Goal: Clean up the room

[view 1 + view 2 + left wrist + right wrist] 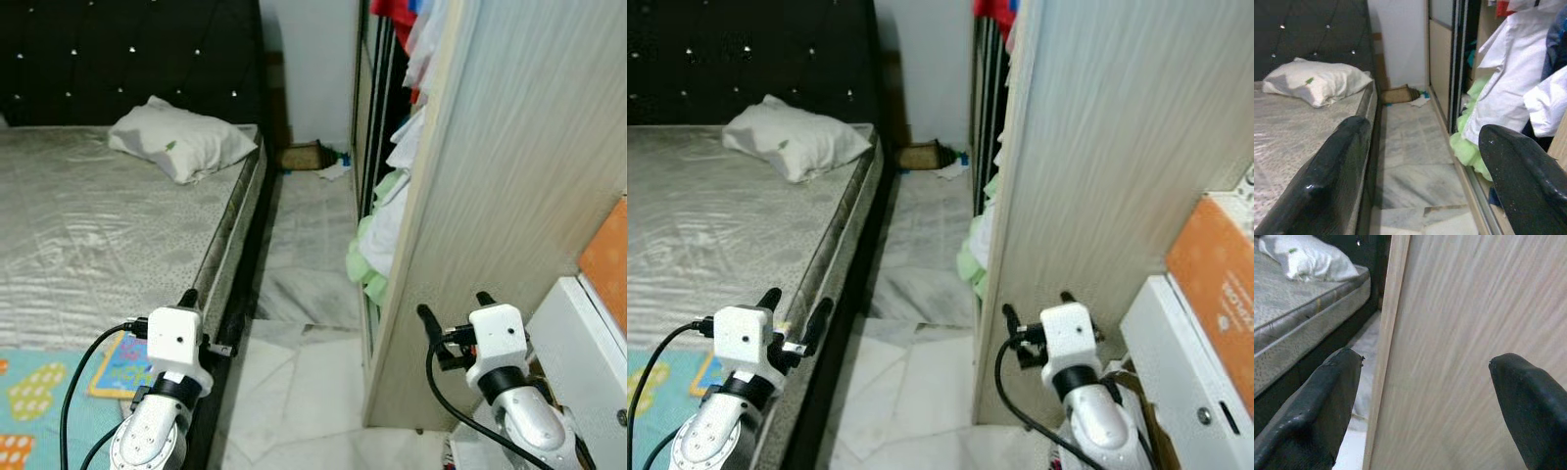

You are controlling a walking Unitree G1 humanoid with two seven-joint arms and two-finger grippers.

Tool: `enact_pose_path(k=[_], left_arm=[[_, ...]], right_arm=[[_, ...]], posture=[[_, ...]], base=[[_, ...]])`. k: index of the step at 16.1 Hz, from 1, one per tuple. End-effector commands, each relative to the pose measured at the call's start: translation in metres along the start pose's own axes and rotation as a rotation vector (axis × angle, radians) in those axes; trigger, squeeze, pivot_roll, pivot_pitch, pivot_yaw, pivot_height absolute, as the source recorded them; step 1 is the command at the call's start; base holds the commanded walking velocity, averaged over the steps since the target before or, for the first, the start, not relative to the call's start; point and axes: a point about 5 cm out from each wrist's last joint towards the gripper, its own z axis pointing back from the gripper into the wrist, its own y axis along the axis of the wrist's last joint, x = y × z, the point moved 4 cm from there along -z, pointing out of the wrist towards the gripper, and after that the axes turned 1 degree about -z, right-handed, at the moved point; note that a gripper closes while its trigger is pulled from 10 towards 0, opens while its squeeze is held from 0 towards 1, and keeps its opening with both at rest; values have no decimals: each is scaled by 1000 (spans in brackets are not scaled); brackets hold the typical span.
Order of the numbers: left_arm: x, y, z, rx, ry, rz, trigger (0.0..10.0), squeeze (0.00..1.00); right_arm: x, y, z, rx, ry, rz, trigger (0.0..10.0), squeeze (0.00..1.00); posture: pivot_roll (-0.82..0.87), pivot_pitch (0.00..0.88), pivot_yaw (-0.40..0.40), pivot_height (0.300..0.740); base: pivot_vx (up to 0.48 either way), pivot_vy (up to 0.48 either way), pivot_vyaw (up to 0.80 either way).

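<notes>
Low at the bed's edge, my left gripper (208, 319) is open and holds nothing. My right gripper (455, 307) is open too, close in front of the pale wooden wardrobe side (509, 186). Along the left wrist view, the black fingers (1337, 171) frame the marble floor aisle (1410, 147). Litter lies at the aisle's far end by the wall: a brown flat item (302, 156) and white paper scraps (335, 170). Green and white clothes (377, 245) bulge at the opening of the wardrobe. A white pillow (181, 139) lies on the bed.
The bed (88, 225), with its black headboard (127, 59), takes up the left. A colourful mat (39, 387) lies on its near end. A white cabinet (578, 343) and an orange box (607, 250) stand at my right. The floor aisle between bed and wardrobe is narrow.
</notes>
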Motion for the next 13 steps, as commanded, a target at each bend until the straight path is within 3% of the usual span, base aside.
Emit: enact_pose_path(k=[1,6,13], left_arm=[[-2,0,0,1,4,-2,10000,0],[-7,2,0,10,41,-8,10000,0],[-7,5,1,21,40,-14,10000,0]], right_arm=[[0,3,-2,13,6,4,10000,0],[0,8,-1,32,10,10,10000,0],[-2,9,1,38,24,-5,10000,0]], posture=[[-186,0,48,740],[-185,0,53,740],[-187,0,54,740]], base=[[0,0,0],[0,0,0],[0,0,800]])
